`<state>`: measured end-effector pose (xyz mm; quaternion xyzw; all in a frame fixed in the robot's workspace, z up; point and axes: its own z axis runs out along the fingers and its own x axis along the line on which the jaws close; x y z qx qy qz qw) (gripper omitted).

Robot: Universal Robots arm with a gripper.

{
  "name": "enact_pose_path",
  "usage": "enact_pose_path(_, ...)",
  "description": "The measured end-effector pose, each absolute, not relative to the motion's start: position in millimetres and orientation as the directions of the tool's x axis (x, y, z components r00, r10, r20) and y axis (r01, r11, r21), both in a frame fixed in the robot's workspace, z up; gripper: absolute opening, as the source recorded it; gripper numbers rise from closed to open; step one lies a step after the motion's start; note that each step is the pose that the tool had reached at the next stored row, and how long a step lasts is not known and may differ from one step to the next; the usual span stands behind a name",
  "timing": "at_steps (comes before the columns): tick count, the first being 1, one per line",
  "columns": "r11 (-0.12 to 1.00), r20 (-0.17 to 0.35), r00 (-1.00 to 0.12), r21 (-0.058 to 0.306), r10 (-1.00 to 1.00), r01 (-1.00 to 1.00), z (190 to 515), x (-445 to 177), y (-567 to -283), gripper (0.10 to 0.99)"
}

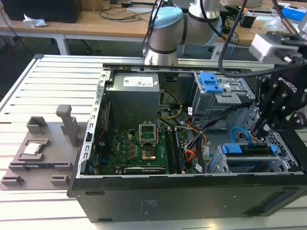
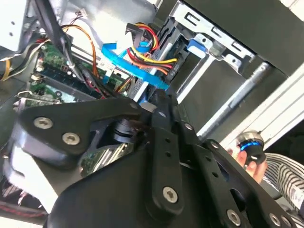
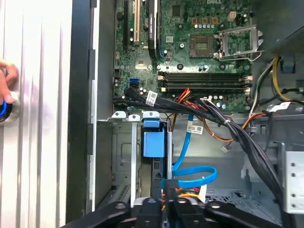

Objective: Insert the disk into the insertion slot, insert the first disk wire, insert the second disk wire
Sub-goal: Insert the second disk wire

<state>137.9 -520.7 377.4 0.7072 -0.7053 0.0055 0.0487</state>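
Note:
The disk [image 1: 249, 152] sits inside the insertion slot [image 1: 221, 165] at the exterior view's lower right, its blue caddy [image 3: 152, 140] showing at the end. My gripper [image 1: 263, 128] hangs just behind the disk. In the first wrist view its fingers [image 3: 153, 209] stand close together at the dark plug where the second disk wire [image 3: 194, 175] ends its light-blue loop. The same wire [image 2: 126, 59] runs down to the fingertip in the second wrist view. The first disk wire [image 2: 151, 53], red and orange strands, reaches the disk's rear beside it.
The open computer case holds a green motherboard [image 1: 139, 143], thick black cables [image 3: 237, 137] and a taller grey bay with a blue latch [image 1: 211, 82]. A grey fixture plate [image 1: 38, 153] lies on the slatted table. A person's hand [image 3: 5, 85] rests on a blue-ringed button outside the case.

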Motion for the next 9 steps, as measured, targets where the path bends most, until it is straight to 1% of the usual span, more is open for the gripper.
enact_pose_path(1,0.000,0.077,0.005,0.061,-0.997,-0.998,382,138,-520,0.153)
enact_pose_path(2,0.000,0.077,0.005,0.061,-0.997,-0.998,389,138,-519,0.106)
enact_pose_path(4,0.000,0.076,0.005,0.061,-0.997,-0.998,395,138,-519,0.106)
enact_pose_path(9,0.000,0.077,0.005,0.061,-0.997,-0.998,395,138,-519,0.106)
